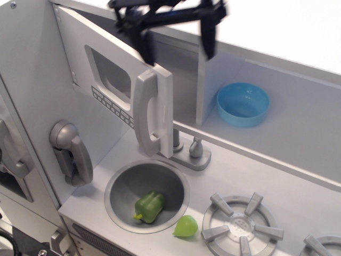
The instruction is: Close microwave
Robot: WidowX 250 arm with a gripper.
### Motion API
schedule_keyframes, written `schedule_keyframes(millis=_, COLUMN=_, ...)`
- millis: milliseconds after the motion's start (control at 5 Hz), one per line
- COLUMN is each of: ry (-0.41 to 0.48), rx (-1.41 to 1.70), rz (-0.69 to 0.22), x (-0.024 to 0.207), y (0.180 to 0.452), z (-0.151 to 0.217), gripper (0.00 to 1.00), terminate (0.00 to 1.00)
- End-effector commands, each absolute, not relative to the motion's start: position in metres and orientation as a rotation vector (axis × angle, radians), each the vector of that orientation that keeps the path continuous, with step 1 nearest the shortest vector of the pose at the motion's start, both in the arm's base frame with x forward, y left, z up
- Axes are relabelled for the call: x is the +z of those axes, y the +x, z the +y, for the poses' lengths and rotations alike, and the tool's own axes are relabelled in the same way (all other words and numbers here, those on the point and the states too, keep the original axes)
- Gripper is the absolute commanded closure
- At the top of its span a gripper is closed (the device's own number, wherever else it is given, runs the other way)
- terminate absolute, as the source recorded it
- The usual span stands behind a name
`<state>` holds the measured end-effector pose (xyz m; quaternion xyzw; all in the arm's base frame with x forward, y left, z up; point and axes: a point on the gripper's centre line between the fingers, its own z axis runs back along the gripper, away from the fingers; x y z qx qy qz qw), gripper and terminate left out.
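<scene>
The microwave is a light grey box compartment at the upper left. Its door point(114, 88) has a rectangular window, a row of small buttons and a long vertical grey handle point(147, 113). The door stands partly swung toward the opening, its free edge a short way out from the compartment front. My black gripper point(177, 44) is above and behind the door's free edge, motion-blurred, its two fingers spread wide apart and holding nothing. One finger point(145, 47) hangs just above the top of the handle; whether it touches the door I cannot tell.
A blue bowl point(242, 104) sits in the open shelf to the right. A grey telephone handset point(72, 152) hangs on the left wall. A grey faucet point(192, 152) stands behind the sink point(122, 186), which holds a green pepper point(149, 207). A green fruit point(185, 226) lies beside a burner point(238, 224).
</scene>
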<state>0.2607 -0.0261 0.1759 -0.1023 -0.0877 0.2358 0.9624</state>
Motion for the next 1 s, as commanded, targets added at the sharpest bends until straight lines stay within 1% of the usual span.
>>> schedule_keyframes(millis=0, ry=-0.172, rx=0.254, rz=-0.148, x=0.187, y=0.196, z=-0.025, gripper=0.00, terminate=0.00)
schedule_keyframes(millis=200, ry=-0.061, rx=0.283, rz=-0.150, x=0.153, y=0.193, z=-0.006, gripper=0.00, terminate=0.00)
schedule_keyframes(millis=400, ry=0.025, rx=0.333, rz=-0.158, x=0.123, y=0.205, z=0.012, gripper=0.00, terminate=0.00)
schedule_keyframes(millis=600, ry=0.072, rx=0.376, rz=-0.180, x=0.107, y=0.210, z=0.024, gripper=0.00, terminate=0.00)
schedule_keyframes(millis=800, ry=0.121, rx=0.438, rz=-0.202, x=0.107, y=0.221, z=0.035, gripper=0.00, terminate=0.00)
